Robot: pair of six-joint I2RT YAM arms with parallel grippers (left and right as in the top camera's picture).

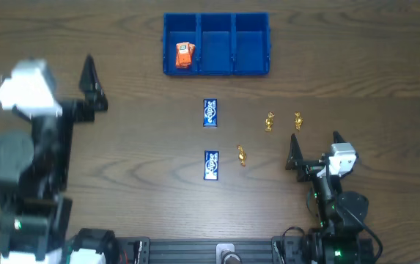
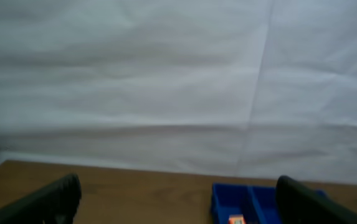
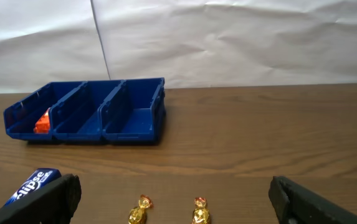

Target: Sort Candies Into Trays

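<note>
The right pincer is held level well above the table at the near right, jaws spread wide and holding nothing. The left pincer, also wide open and empty, stands off to the left, well apart from the sweets. Just beyond the right pincer lie the gold candies, two side by side and a third farther left, near the two blue bars in mid-tabletop. At the far side sits the tray, with an orange candy in its left compartment and the other two bare. The likely step is a pick of the closest gold candy. It is small, so centre it between the fingers, come straight down almost to the wood, close gently, lift clear of the tray wall, and drop it in a bare compartment.
</note>
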